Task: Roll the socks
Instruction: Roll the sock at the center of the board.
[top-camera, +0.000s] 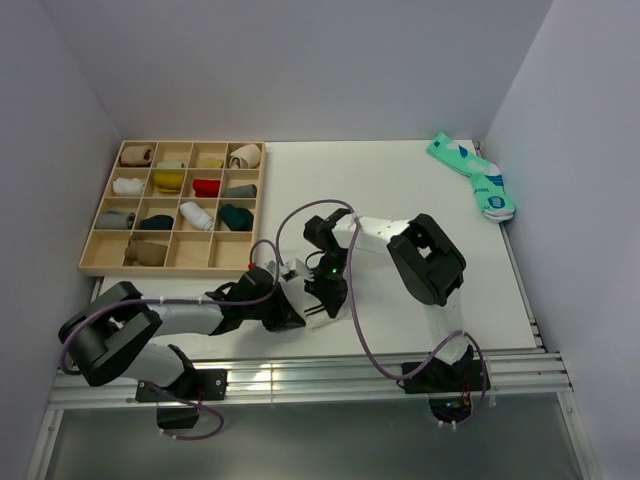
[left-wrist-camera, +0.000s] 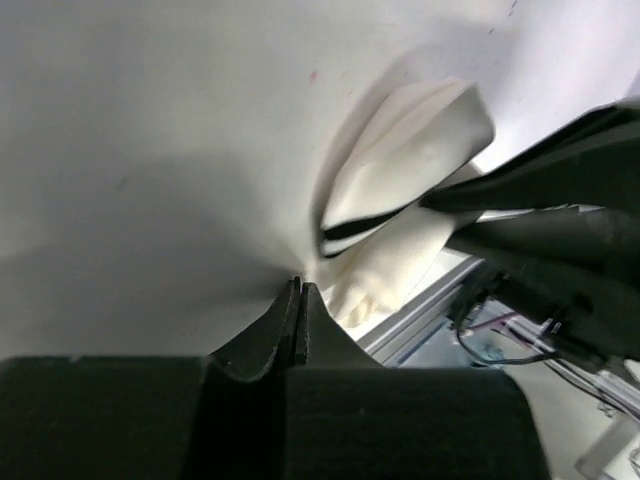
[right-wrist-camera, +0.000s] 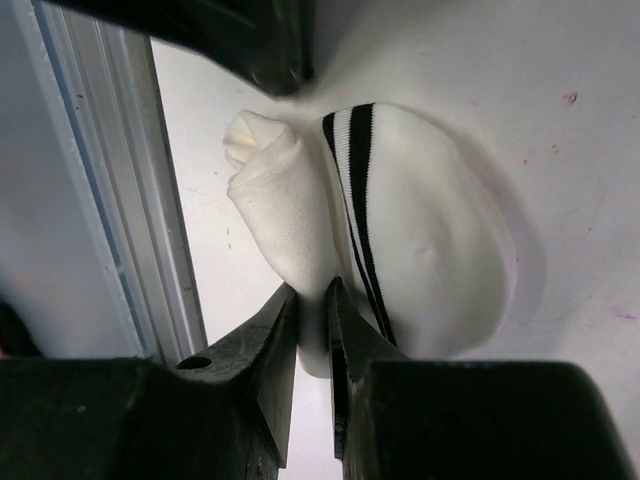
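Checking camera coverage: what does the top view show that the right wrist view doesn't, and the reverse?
Top only: the tray of rolled socks, the teal socks, both whole arms. Right wrist only: the white sock's rolled end, pinched by the right gripper. Both: the left gripper and right gripper tip to tip near the table edge.

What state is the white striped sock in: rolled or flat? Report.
Partly rolled, not flat: the white striped sock sits as a rounded bundle, its dark stripes curving over it.

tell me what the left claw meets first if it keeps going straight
Probably the white sock, just ahead of the shut left claw; depth is unclear, so it could be the table instead.
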